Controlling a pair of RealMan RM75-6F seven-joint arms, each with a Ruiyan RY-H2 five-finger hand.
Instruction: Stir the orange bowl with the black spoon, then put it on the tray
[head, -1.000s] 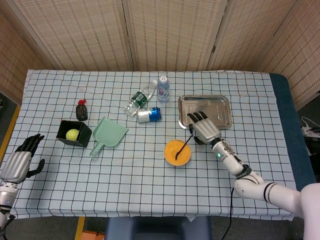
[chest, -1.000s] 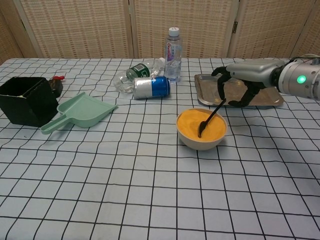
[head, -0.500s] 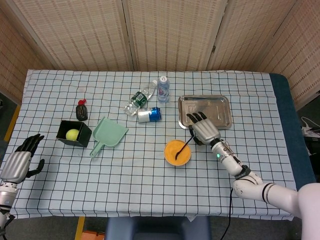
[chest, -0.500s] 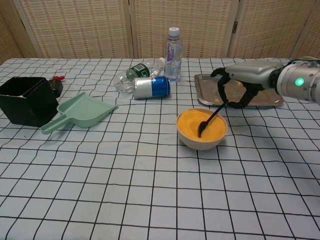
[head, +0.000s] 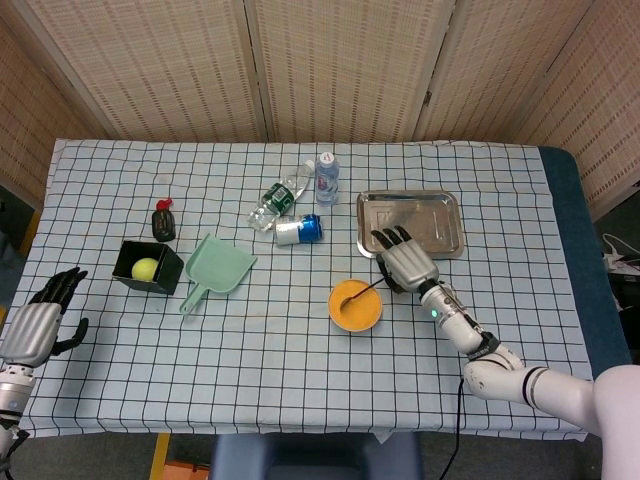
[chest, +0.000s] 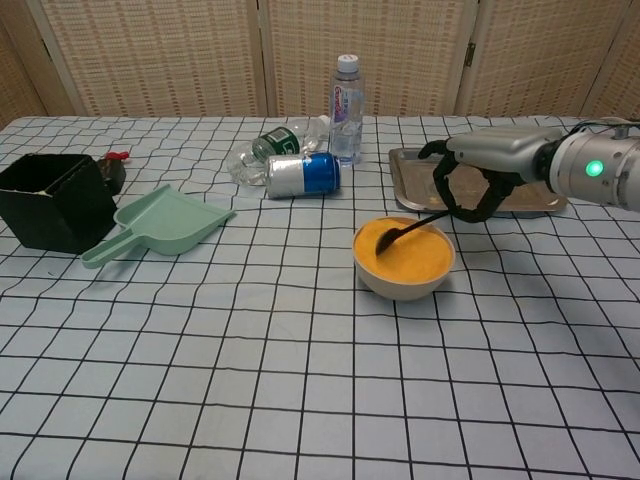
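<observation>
The orange bowl (head: 355, 306) (chest: 404, 258) stands on the checked cloth in front of the metal tray (head: 410, 222) (chest: 478, 196). My right hand (head: 404, 260) (chest: 478, 176) holds the black spoon (head: 359, 293) (chest: 402, 230) by its handle, just right of the bowl. The spoon's head lies low at the bowl's back left, its handle nearly level. My left hand (head: 40, 318) hangs open over the table's left edge, far from everything; the chest view does not show it.
A mint dustpan (head: 216, 270) (chest: 160, 224) and a black box (head: 148, 266) (chest: 52, 200) with a yellow ball lie to the left. A blue can (head: 299, 229) (chest: 302, 174), a fallen bottle (head: 278, 197) and an upright bottle (head: 326, 180) (chest: 345, 97) sit behind the bowl.
The right hand has swung the spoon's head from the bowl's middle to its back left, and the handle has dropped closer to level. The left hand has not moved.
</observation>
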